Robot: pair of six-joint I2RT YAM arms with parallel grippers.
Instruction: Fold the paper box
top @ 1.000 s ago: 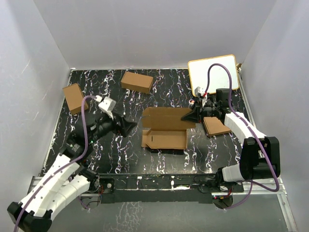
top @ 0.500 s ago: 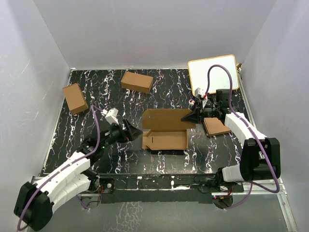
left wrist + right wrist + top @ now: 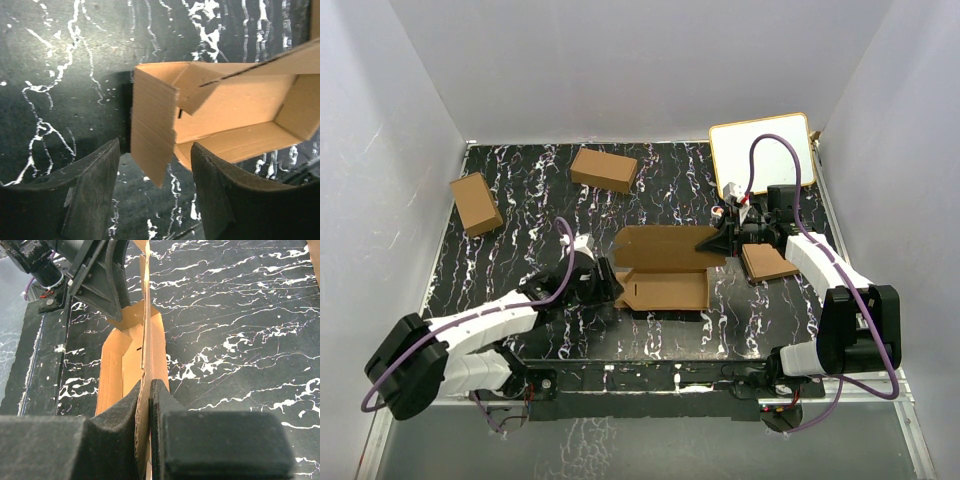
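**One end pinched, the other straddled**

Top view: the paper box [image 3: 665,270] lies open on the worktop [image 3: 520,210], left gripper [image 3: 610,283] at its left end, right gripper [image 3: 705,243] at its rear flap.

Left wrist: left gripper [image 3: 155,150] spread, the end flap between its fingers [image 3: 90,190].

Right wrist: right gripper [image 3: 146,390] pinching the upright flap's edge.

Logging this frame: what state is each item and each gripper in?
paper box: partly folded, open on top, one long panel standing up.
right gripper: shut on the paper box's raised panel.
left gripper: open, jaws either side of the box's end flap.
far carton: closed, lying flat.
left carton: closed, lying flat.
pile of sheets: flat, unfolded.
whiteboard: blank.
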